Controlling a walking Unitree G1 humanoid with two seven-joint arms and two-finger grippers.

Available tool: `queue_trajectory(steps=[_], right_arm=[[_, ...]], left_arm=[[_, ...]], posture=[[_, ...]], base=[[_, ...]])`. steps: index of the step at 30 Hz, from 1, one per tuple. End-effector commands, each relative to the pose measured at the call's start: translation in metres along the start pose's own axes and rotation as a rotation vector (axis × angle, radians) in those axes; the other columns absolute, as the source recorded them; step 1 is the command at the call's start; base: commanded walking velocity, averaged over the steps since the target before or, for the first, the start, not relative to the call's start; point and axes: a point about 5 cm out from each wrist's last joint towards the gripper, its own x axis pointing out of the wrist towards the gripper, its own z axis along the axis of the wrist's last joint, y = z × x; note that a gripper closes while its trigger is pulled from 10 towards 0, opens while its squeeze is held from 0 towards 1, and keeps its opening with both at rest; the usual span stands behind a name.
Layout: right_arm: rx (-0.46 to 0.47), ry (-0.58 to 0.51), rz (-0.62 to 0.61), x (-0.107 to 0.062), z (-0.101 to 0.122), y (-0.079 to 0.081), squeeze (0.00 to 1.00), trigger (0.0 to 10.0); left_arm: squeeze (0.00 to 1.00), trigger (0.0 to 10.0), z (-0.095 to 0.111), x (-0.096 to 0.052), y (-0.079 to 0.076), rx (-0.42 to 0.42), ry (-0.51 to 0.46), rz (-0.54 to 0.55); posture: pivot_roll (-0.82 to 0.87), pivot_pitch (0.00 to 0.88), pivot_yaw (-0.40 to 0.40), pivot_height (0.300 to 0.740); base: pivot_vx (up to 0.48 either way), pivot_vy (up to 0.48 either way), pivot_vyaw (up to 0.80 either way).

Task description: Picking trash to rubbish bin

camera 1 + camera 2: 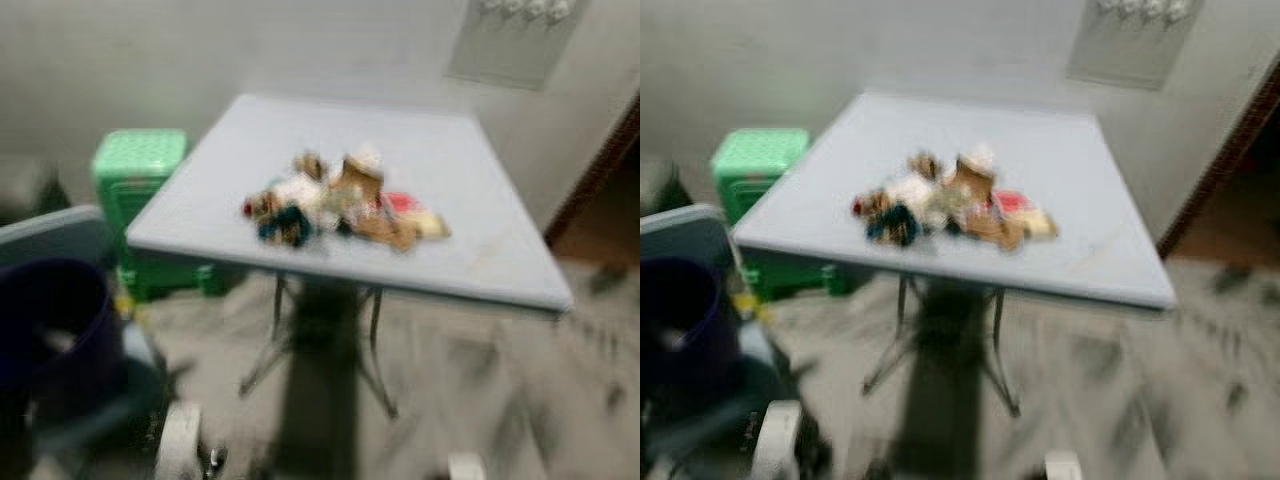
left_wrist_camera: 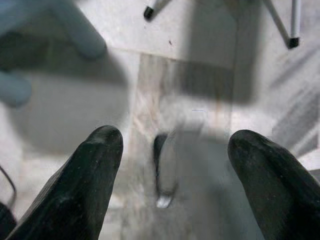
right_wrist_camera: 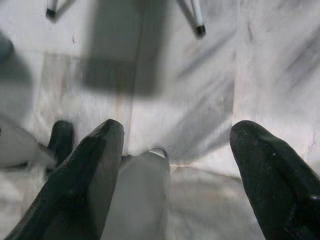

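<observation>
On tabletop [image 1: 480,240], centre: trash heap [image 1: 340,205], blurred wrappers and scraps, untouched. Dark bin [image 1: 50,330] on chair, robot's left. Left gripper [image 2: 175,150] and right gripper [image 3: 175,145]: fingers wide, empty, hanging floorward. Step: approach; next, reach for heap.

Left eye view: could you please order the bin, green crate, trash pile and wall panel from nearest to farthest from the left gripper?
The left gripper hangs low over the floor, open.
1. Bin: low left, nearest.
2. Green crate, left of the table, and trash pile, on it: too close to call.
3. Wall panel: top right, farthest.
</observation>
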Motion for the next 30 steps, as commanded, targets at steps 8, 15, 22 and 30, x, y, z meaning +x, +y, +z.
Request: queue_trajectory(steps=[8,15,22,30], right_arm=[[0.030,-0.003,0.006,-0.002,-0.003,-0.001,0.00,10.0],[0.051,-0.073,0.002,-0.001,0.006,-0.002,0.00,10.0],[0.023,-0.265,0.032,0.004,0.050,0.000,0.00,10.0],[-0.014,-0.580,0.071,-0.002,0.129,-0.002,0.00,10.0]], left_arm=[[0.00,10.0,0.017,0.002,-0.001,0.011,-0.056,-0.006],[0.00,10.0,0.026,0.003,-0.002,0.052,-0.108,-0.012],[0.00,10.0,0.071,0.002,-0.003,0.111,-0.293,-0.023],[0.00,10.0,0.142,-0.009,-0.010,0.085,-0.590,-0.087]], posture=[[-0.02,0.000,-0.040,0.740],[-0.02,0.000,-0.044,0.740],[-0.02,0.000,-0.050,0.740],[-0.02,0.000,-0.053,0.740]], base=[[0.000,0.000,0.00],[0.000,0.000,0.00],[0.000,0.000,0.00],[0.000,0.000,0.00]])
